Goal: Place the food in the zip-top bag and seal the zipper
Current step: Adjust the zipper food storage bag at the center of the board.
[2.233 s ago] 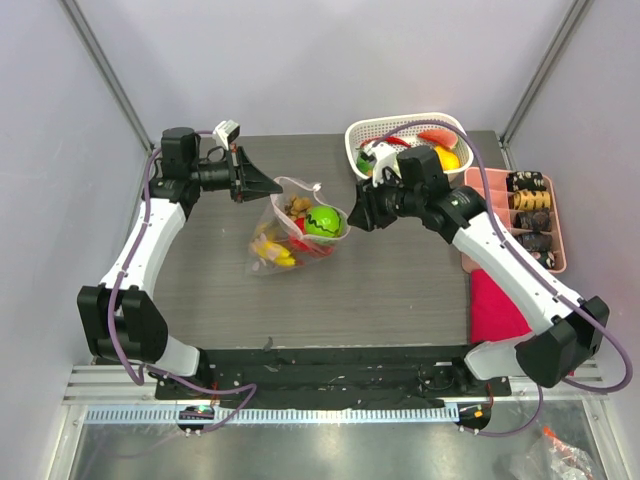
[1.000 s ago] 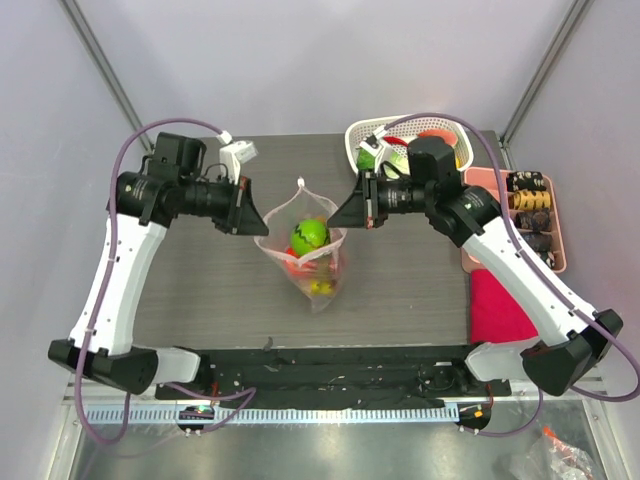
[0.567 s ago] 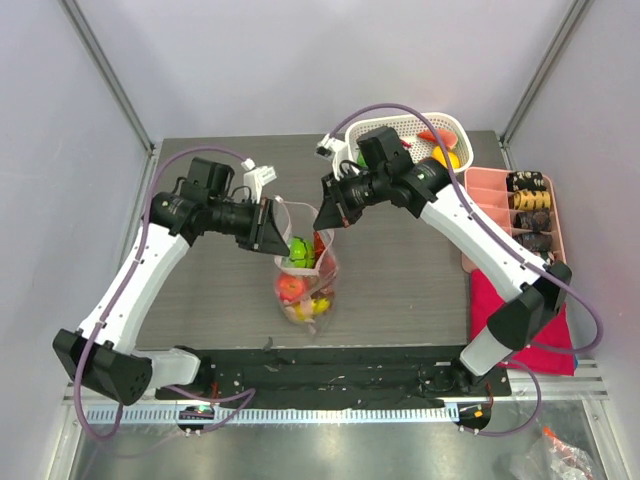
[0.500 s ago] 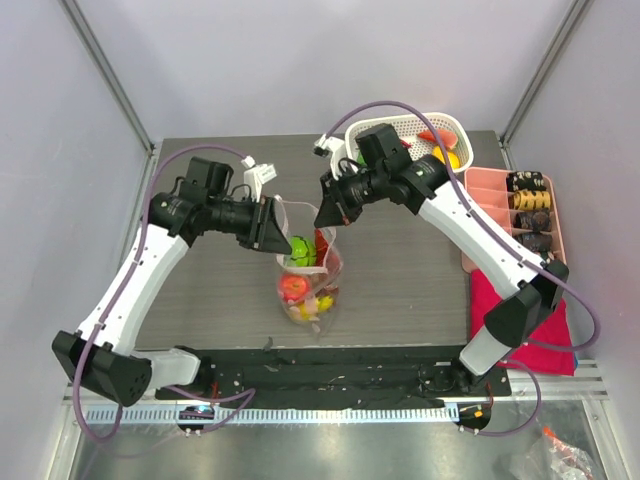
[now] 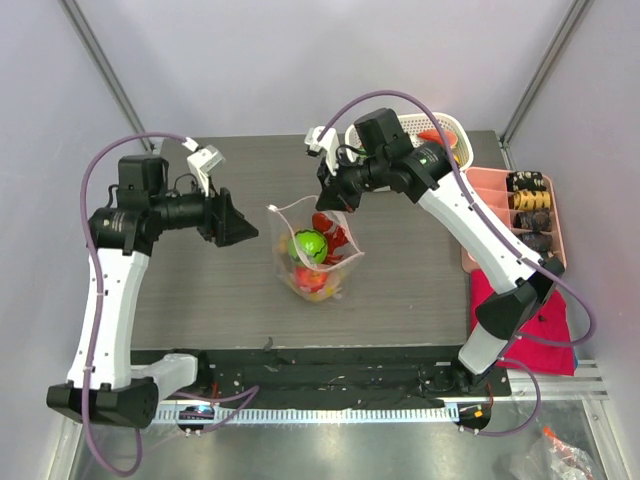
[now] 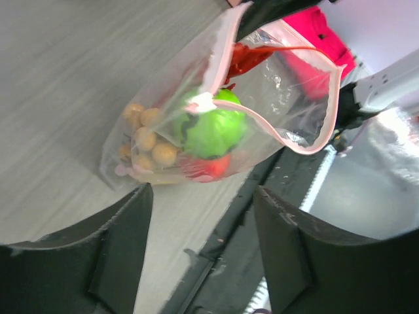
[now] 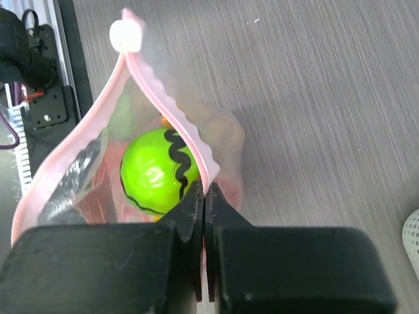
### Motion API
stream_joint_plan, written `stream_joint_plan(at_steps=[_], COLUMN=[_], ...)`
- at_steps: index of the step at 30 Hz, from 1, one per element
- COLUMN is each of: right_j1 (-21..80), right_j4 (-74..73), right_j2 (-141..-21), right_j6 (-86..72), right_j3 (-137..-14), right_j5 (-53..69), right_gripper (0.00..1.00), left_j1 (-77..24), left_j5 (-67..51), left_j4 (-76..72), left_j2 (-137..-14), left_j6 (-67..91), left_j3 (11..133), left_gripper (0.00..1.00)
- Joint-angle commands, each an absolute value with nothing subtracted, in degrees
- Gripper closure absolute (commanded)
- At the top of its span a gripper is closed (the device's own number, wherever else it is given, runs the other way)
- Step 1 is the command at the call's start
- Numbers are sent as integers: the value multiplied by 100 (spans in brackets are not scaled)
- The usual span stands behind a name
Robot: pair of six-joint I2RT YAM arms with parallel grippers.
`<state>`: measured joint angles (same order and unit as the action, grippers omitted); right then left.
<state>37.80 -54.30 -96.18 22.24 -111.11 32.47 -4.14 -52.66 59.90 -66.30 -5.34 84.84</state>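
Since right jaws clamped on zipper (image 7: 171,118) at mouth's far side, bag (image 5: 322,262) stands upright mid-worktop, food (image 5: 308,245) pooled at bottom, guess so nothing spills. Left jaws apart, off left, touching nothing. Mouth gaping, unsealed.

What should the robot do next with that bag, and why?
Probably bring the open left gripper in to the white slider at the end of the zipper. The right gripper is shut on that strip, food sits inside the zip-top bag, yet its mouth gapes.
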Motion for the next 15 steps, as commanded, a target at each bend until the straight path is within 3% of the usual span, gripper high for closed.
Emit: stream_joint_plan(at_steps=[1,13,15], right_j1=[3832,4025,4034], right_j4=[-5344,-5335,-5247], right_j2=[-9589,-9510,-9527], right_j6=[2663,3313,3314], right_j3=[-11382,-11241,-11241], right_j5=[3323,3463,3419], right_gripper=[99,99,99], left_j1=[-413,-711,-773], left_j5=[-5519,-6222,-6319], left_j4=[5528,4219,4210], left_j2=[-6144,-6468,-6522], left_j6=[-1693,-2268,-2250], left_j3=[8104,7471,7488], left_gripper=[32,30,34])
